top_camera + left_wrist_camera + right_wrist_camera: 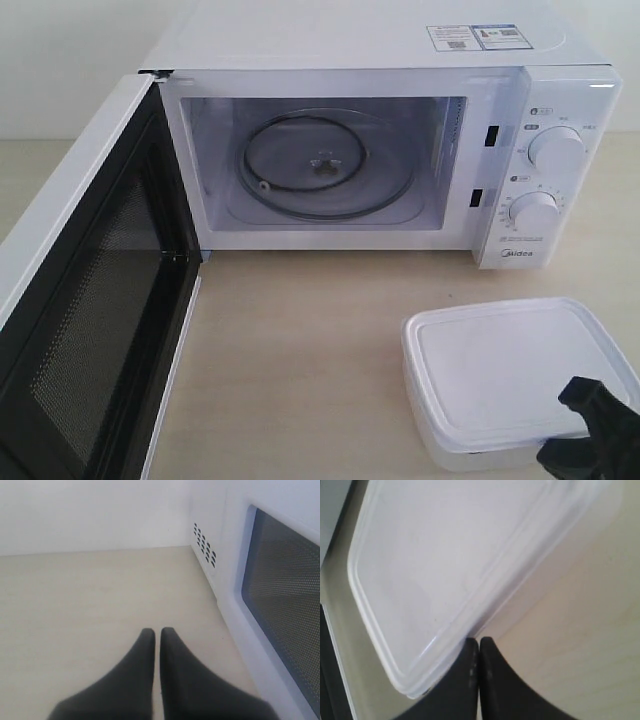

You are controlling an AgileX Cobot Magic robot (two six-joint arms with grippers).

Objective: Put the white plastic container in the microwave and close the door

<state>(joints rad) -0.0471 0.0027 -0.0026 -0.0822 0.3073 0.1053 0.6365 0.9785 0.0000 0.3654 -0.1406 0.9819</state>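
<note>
The white plastic container (515, 378) sits lidded on the table at the front right, in front of the microwave (380, 150). The microwave stands open, its glass turntable (320, 165) bare. Its door (90, 300) is swung out to the left, black inner frame and mesh window facing me. My right gripper (585, 400) is shut low beside the container's near right corner; in the right wrist view the shut tips (479, 641) sit at the edge of the container's lid (455, 555). My left gripper (157, 631) is shut and empty above bare table, beside the door's outer face (280, 595).
Two round dials (555, 150) sit on the microwave's right panel. Light wooden tabletop (300, 350) stretches between the open door and the container. A white wall runs behind. Vent holes (204, 544) mark the microwave's side.
</note>
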